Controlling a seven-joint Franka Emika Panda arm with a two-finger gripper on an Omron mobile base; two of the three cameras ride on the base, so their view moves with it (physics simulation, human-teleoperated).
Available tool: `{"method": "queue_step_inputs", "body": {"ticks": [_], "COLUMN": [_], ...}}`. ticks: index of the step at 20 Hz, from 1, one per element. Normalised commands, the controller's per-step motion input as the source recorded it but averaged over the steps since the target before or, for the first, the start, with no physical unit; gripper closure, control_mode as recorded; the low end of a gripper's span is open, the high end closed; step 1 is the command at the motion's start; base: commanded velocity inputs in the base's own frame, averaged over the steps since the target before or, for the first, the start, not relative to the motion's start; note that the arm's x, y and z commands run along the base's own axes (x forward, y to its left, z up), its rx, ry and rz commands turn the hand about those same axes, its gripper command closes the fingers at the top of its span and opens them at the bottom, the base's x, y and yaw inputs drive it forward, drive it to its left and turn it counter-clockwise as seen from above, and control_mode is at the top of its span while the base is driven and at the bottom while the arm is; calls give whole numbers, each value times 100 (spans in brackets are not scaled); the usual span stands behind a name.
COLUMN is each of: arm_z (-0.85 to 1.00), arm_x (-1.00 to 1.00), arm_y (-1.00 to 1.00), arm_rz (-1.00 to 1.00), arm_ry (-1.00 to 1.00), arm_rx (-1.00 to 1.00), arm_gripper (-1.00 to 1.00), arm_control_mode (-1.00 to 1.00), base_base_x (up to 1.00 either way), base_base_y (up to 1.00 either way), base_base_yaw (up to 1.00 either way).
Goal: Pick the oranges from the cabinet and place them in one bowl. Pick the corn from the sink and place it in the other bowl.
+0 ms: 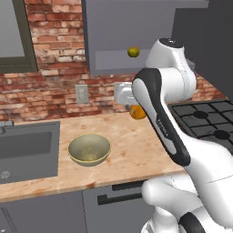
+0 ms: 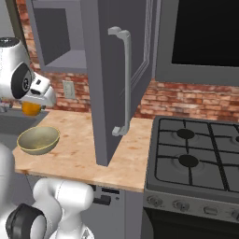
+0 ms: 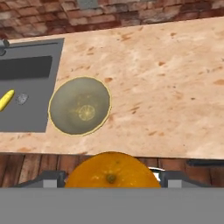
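While the fingers grip an orange, a bowl sits below.

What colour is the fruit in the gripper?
Bright orange; the hand view shows it best.

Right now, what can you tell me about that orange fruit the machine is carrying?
The bright orange is round, with a smooth glossy peel and a small dark stem dimple facing the hand camera. It sits between the two fingers of the claw, held in the air above the speckled countertop, touching nothing else. An olive bowl lies below, off to one side. From the base views the arm partly hides it.
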Motion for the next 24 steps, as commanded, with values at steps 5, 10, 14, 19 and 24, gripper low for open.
{"method": "queue_step_inputs", "body": {"ticks": [5,10,14,19,24], "arm_z": [-35,-22,-35,-48,-43], "arm_x": [0,13,28,20,27], "arm_y": [29,23,19,19,24], "arm_rz": [3,2,0,0,0], "arm_ry": [0,0,0,7,9], "arm_rx": [0,0,0,0,0], "arm_gripper": [100,100,100,100,100], "arm_control_mode": [-100,-100,-100,-100,-100], "base_base_x": [0,0,0,0,0], "base_base_y": [0,0,0,0,0], "base_base_yaw": [0,0,0,0,0]}}
